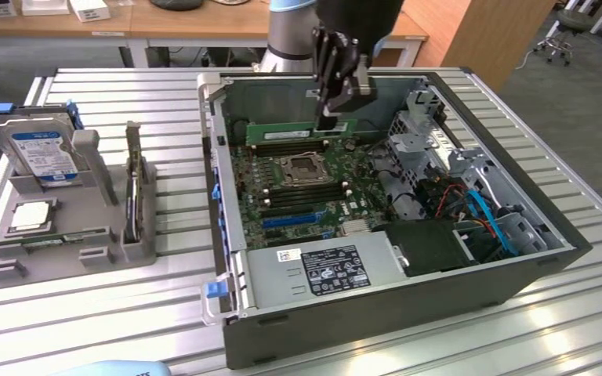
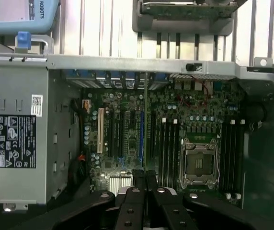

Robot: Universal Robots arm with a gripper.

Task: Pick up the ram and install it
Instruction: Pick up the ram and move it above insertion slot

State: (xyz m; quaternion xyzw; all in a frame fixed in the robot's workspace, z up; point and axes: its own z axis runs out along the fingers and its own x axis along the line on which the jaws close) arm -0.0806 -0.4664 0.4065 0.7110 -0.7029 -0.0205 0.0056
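Over the open computer case (image 1: 552, 235) my gripper (image 1: 328, 123) is shut on the ram (image 1: 285, 131), a long green stick held level above the motherboard's far part. In the wrist view the ram (image 2: 145, 124) shows edge-on as a thin line running out from between the black fingers (image 2: 138, 179) of my gripper (image 2: 145, 178). It lines up beside the black memory slots (image 2: 168, 143) next to the empty processor socket (image 2: 199, 160). That socket (image 1: 303, 167) lies just in front of the ram in the exterior view, and the stick does not touch a slot.
On the exterior view's left a grey parts tray (image 1: 123, 251) holds a hard drive (image 1: 40, 153) with a blue-white label, a square silver processor (image 1: 31, 215) and an upright card (image 1: 134, 192). Inside the case are the power supply (image 1: 322, 270), a drive cage (image 1: 426, 133) and blue cables (image 1: 489, 215).
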